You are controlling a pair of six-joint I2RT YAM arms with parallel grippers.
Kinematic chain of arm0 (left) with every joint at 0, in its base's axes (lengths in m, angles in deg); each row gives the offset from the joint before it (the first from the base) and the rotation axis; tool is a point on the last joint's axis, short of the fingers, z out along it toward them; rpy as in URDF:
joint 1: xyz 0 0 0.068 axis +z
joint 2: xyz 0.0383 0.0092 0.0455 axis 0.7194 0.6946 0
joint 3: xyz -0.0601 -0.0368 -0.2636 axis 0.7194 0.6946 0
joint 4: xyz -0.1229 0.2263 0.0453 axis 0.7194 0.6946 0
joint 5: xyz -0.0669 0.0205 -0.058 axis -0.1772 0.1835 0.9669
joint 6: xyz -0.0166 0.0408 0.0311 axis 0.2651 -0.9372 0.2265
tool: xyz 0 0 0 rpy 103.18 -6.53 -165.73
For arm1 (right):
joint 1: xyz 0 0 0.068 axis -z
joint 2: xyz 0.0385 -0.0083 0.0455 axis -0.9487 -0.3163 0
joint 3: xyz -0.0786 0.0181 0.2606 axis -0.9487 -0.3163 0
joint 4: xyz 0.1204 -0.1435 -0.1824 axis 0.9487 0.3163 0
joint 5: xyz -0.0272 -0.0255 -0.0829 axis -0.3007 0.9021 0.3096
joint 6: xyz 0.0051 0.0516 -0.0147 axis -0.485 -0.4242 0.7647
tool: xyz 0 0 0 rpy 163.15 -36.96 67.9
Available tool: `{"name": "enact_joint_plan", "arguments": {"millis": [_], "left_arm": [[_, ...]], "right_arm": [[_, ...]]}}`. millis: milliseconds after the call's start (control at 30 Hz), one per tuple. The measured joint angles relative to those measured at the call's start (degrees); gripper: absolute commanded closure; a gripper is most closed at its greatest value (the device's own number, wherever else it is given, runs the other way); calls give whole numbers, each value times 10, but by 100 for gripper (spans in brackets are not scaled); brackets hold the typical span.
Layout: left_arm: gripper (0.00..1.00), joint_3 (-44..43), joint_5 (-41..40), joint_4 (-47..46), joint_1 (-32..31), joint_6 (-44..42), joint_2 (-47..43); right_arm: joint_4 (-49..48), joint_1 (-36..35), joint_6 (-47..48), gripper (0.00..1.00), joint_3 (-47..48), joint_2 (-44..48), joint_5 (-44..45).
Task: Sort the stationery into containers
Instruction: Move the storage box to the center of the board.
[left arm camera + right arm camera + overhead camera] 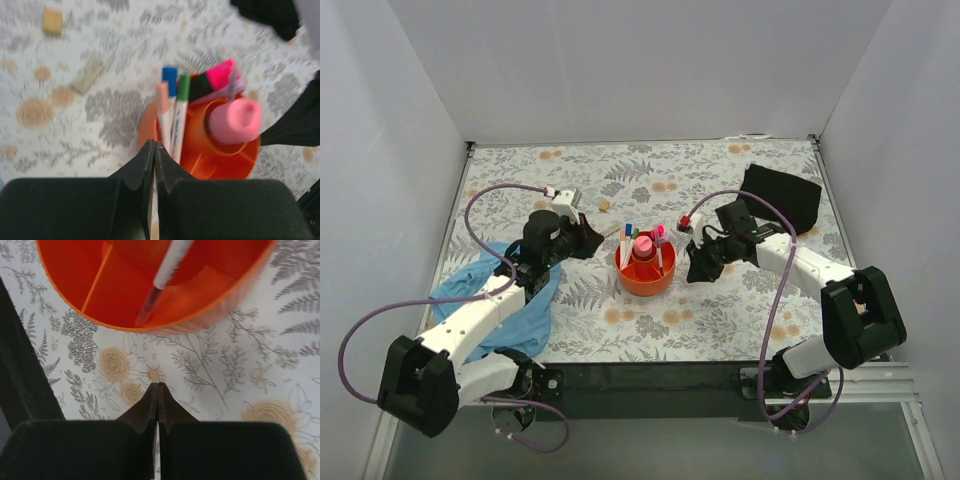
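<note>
The orange organizer stands mid-table. It holds pens with a blue cap and a green cap, a pink-and-black highlighter and a pink roll in its central cup. A small tan block and a longer pale block lie on the mat behind it; the small block also shows in the top view. My left gripper is shut and empty just left of the organizer. My right gripper is shut and empty just right of the organizer, where a pen leans.
A blue cloth lies crumpled under the left arm. A black pouch sits at the back right. The floral mat covers the table, with white walls on three sides.
</note>
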Motion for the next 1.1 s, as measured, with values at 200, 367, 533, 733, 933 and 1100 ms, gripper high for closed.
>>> {"name": "enact_joint_plan", "arguments": {"millis": [200, 367, 533, 733, 933, 1100], "left_arm": [[100, 12, -7, 99, 0, 60, 104], [100, -36, 42, 134, 2, 71, 185], [100, -91, 120, 140, 2, 66, 295], [100, -146, 167, 155, 3, 66, 376], [100, -239, 183, 151, 3, 79, 441], [100, -307, 188, 132, 3, 87, 490]], "right_arm": [[-27, -39, -17, 99, -3, -42, -34], [-59, -42, -31, 99, -3, -57, -46], [-83, -43, -43, 99, -3, -61, -58], [-94, -42, -47, 99, -1, -74, -61], [-110, -38, -55, 99, 34, -117, -56], [-134, -27, -56, 99, 87, -160, -49]]}}
